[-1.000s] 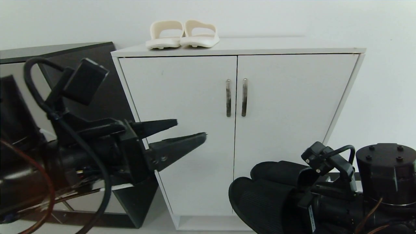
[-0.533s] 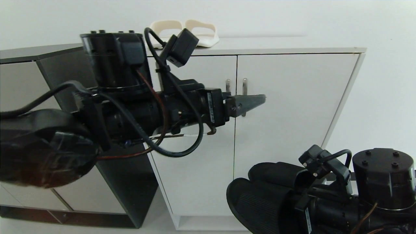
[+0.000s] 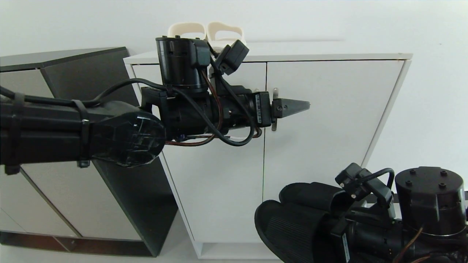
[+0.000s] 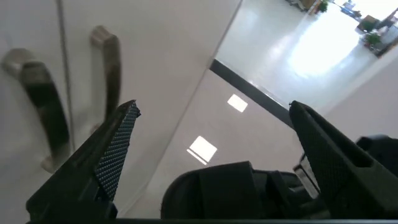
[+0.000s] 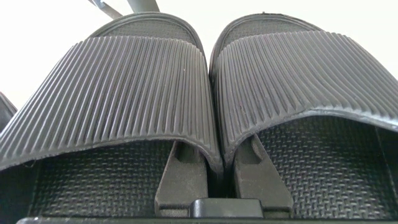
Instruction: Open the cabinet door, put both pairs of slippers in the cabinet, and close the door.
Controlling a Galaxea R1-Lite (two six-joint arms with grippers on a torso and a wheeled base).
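Note:
The white cabinet [image 3: 329,109] stands with both doors shut. A cream pair of slippers [image 3: 206,29] lies on its top, partly behind my left arm. My left gripper [image 3: 305,106] is level with the two metal handles [image 4: 109,68] and just in front of the right door's handle [image 3: 275,93]. In the left wrist view the left gripper [image 4: 214,118] stands open with nothing between its fingers. My right gripper [image 5: 217,168] is shut on the black pair of slippers [image 3: 299,215], low at the front right, pinching their touching inner sides.
A dark cabinet [image 3: 73,73] with pale side panels stands against the white cabinet's left side. A white wall runs behind both. Under the white cabinet's doors is a low open plinth gap [image 3: 234,252].
My left arm has risen from the lower left and swung right to the door handles, rolling the gripper edge-on. The right arm with the black slippers has barely moved.

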